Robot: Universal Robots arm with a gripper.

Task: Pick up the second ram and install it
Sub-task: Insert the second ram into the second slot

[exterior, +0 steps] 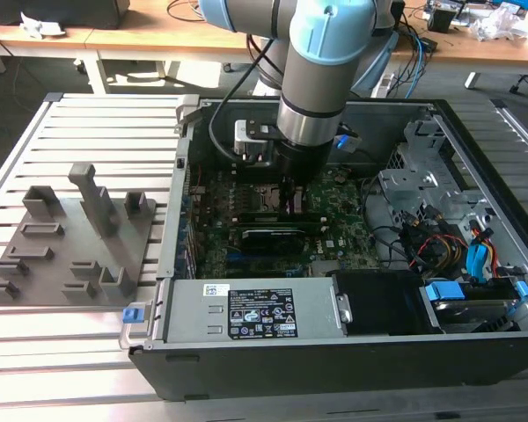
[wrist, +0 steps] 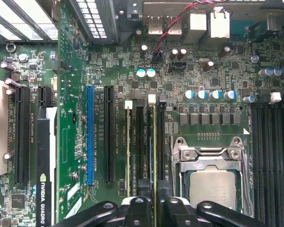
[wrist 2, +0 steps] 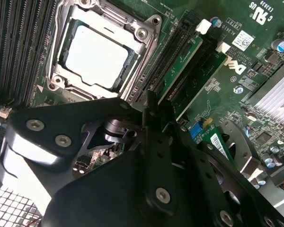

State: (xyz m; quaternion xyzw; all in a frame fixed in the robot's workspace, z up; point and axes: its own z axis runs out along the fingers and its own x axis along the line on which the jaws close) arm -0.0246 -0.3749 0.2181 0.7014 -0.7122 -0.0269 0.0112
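The second ram point(wrist: 155, 142) is a thin green stick standing on edge in the second slot from the square processor socket point(wrist: 213, 184). It also shows in the second wrist view as the second ram point(wrist 2: 182, 59) beside the socket point(wrist 2: 97, 54). My gripper point(wrist: 156, 205) straddles the middle of it, black fingers close on either side, and looks shut on it. In the exterior view the gripper point(exterior: 290, 200) reaches down inside the open computer case onto the green motherboard point(exterior: 343, 220). Another green stick point(wrist: 128, 151) stands two slots farther from the socket.
A black rectangular card point(exterior: 268, 236) lies across the board just in front of the gripper. The case holds a power supply point(exterior: 246, 312), a drive cage point(exterior: 422, 171) and loose cables point(exterior: 431, 242). A grey fixture plate point(exterior: 70, 237) rests on the slatted table at the exterior view's left.
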